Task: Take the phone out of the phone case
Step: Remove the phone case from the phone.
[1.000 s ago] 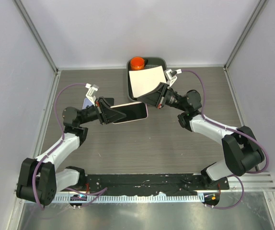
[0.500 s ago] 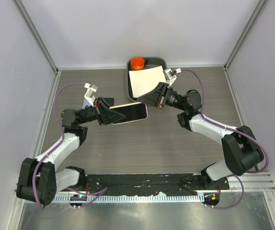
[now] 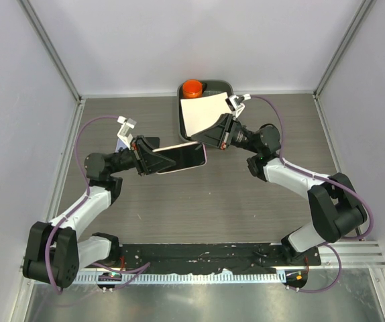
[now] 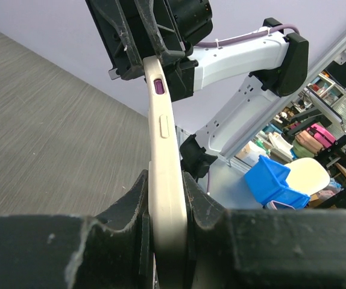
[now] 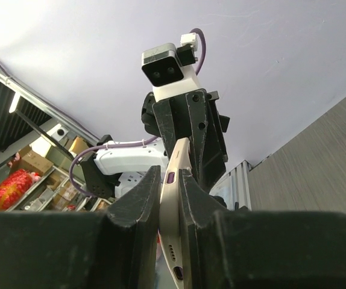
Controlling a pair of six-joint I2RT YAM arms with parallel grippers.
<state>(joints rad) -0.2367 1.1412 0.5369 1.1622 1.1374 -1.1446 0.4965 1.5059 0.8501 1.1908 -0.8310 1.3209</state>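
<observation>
Tray point(image 3: 227, 86) at 12 o'clock holds an orange object point(image 3: 192, 88) and a sheet point(image 3: 204, 113); left fingers point(image 4: 125, 211) and right fingers point(image 5: 138, 201) pinch the phone point(image 3: 182, 156) over the worktop point(image 3: 233, 194).

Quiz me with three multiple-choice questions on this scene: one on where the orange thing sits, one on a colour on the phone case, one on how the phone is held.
1. Where is the orange object? A) on the bare table B) on an arm C) in the black tray
2. What colour is the side button on the phone case? A) green B) purple C) yellow
3. How is the phone held? A) clamped by the left gripper and right gripper B) by one gripper alone C) lying loose
Answers: C, it sits in the tray's far corner; B, the left wrist view shows it purple; A, each gripper pinches one end.
</observation>
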